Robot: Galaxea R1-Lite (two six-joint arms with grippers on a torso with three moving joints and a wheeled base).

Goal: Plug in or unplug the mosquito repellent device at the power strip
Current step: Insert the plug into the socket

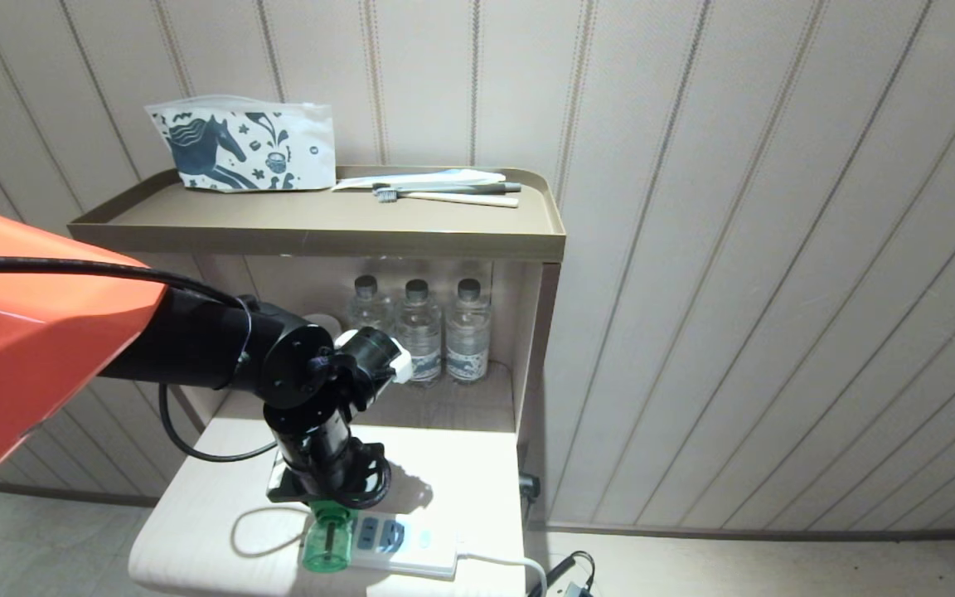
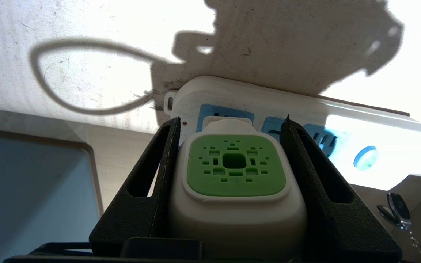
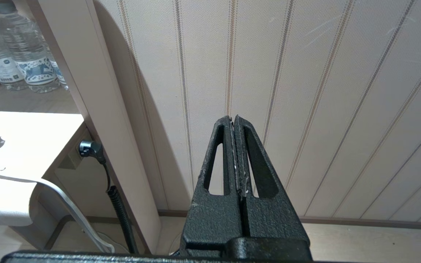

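**Two fingers clamp the device at the strip's end socket**

One arm does the work. At far left of the head view, the orange left arm reaches down over the low table [image 1: 196, 497], and the left gripper [image 1: 330, 496] hangs just above the table's front part. Its jaws pinch the device [image 2: 234, 182] by the two flat sides of its white head, which leaves the green vented top facing the wrist camera and the plug end free to meet the strip [image 2: 342, 120]. I judge that side hold is chosen so the gripper can push or pull straight along the prongs.

The device sits at the strip's endmost blue socket face [image 2: 210, 111], its plug end touching or seated there; whether the prongs are fully home cannot be told. In the head view its green bottle [image 1: 327, 543] points toward the table's front edge.

Further right, the strip's cord [image 1: 502, 564] runs off the table. The right gripper [image 3: 235, 153] is parked by the wall, jaws pressed together.

No brand or writing can be read on device or strip.
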